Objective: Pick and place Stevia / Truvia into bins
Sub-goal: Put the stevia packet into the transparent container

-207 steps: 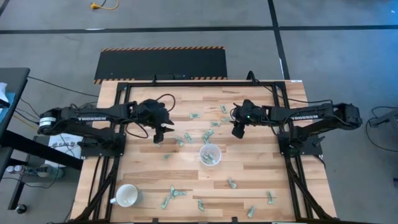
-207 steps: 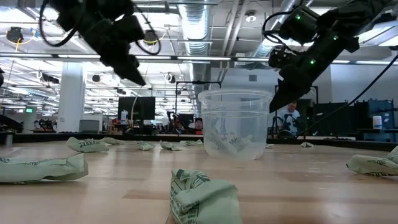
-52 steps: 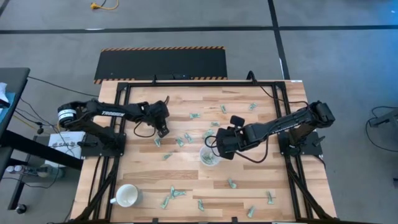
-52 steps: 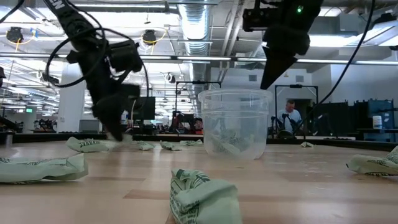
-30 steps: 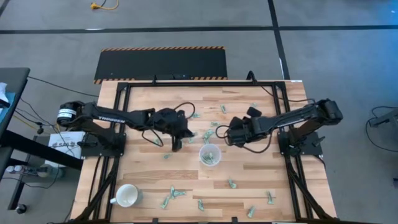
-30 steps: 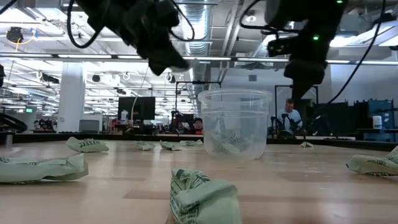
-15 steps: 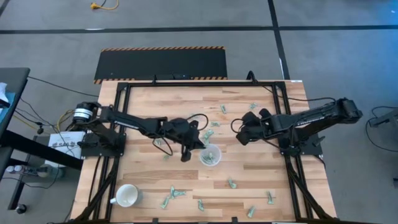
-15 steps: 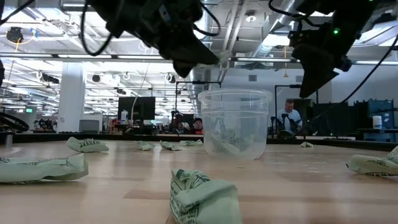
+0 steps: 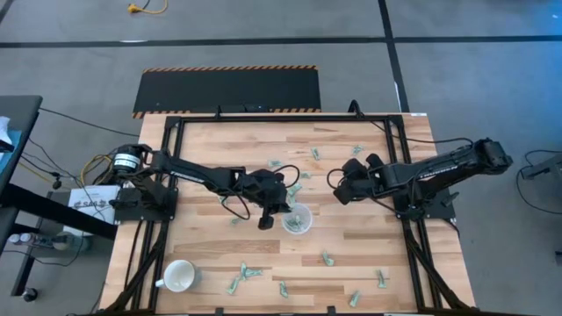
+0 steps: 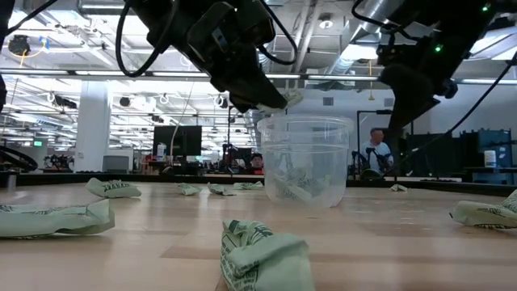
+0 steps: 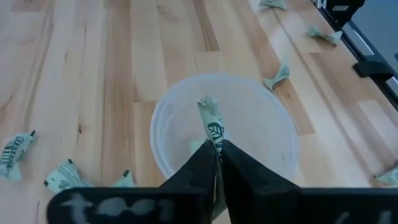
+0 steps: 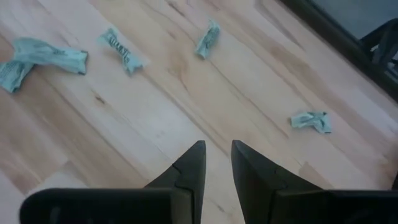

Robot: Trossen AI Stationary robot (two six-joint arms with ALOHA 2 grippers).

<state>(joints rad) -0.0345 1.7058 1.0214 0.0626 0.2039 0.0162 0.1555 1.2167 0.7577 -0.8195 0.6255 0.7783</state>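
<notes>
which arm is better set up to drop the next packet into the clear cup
The left. Its gripper is shut on a green sachet right above the clear cup. The right gripper is open, empty, off beside the cup.

The cup is set mid-table, sachets scattered around it and some inside. The mug is placed well apart at the near left corner.
</notes>
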